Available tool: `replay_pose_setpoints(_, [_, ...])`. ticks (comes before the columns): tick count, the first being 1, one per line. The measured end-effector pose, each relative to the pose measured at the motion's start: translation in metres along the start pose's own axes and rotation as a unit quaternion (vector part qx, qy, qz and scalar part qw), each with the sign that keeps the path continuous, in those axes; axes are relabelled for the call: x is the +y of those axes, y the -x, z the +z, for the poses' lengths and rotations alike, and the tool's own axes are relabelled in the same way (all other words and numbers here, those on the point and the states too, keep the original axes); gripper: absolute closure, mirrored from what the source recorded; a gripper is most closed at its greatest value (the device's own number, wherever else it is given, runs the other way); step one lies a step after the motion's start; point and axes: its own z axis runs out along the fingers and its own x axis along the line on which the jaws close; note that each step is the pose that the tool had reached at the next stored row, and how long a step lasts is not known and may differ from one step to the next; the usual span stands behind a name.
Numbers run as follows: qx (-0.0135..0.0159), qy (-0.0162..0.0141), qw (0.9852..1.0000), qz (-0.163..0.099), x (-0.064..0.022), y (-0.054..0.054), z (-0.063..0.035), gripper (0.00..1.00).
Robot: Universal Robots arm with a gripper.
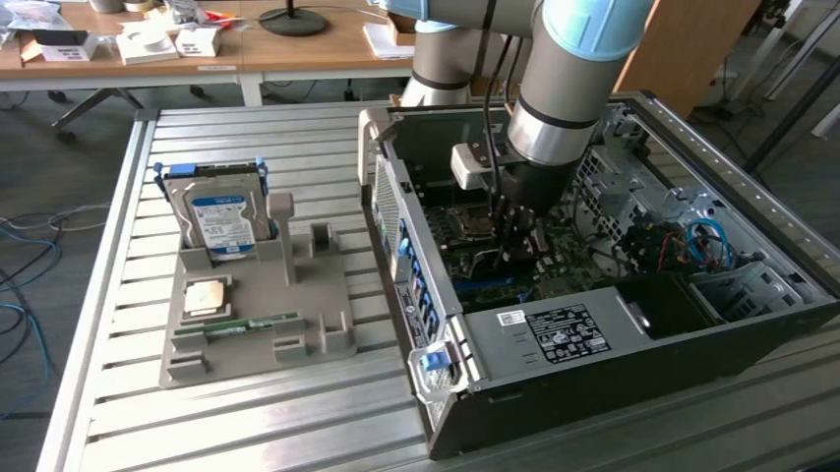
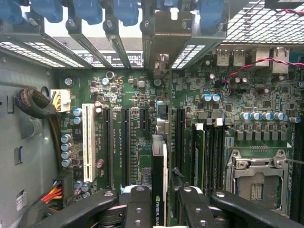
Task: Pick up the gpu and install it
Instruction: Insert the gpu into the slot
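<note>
Gpu's down inside the case, clamped in the gripper

The black two-finger gripper point(image 2: 164, 202) is reaching into the open dark-grey metal computer case point(image 1: 525, 413). It's pinching the gpu point(image 2: 159, 166), a thin dark flat card with a green logo sticker, from both sides. The card stands on edge over the green motherboard point(image 2: 118, 95) inside the case; can't tell if it's seated. Outside the case, on the exterior view's left, a grey plastic holder point(image 1: 315, 334) carries a boxy silver hard drive with a blue-white label point(image 1: 220, 221) and a slim green memory stick point(image 1: 236, 324).
</note>
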Motion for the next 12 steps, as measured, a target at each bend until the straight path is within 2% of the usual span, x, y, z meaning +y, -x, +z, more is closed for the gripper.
replay_pose_setpoints(12, [0.0000, 0.0000, 1.0000, 0.000, 0.0000, 0.0000, 0.0000, 0.73])
